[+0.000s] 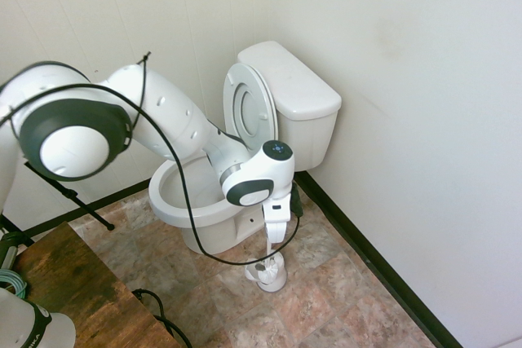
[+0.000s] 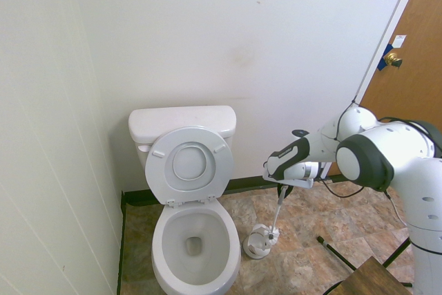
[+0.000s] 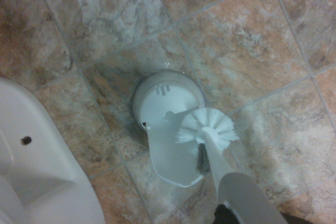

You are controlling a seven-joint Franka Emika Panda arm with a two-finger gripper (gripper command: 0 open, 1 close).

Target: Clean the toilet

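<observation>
The white toilet stands in the corner with its seat and lid raised against the tank; the bowl is uncovered. To its right, my gripper is shut on the upper end of a white toilet brush handle. The brush hangs nearly upright, bristle head just above its round white holder on the tiled floor. The gripper is beside the bowl, not over it. The toilet's base shows in the wrist view.
Walls close in behind and left of the toilet, with a black baseboard along the floor. A brown door is at the far right. A wooden tabletop corner sits near the arm's base.
</observation>
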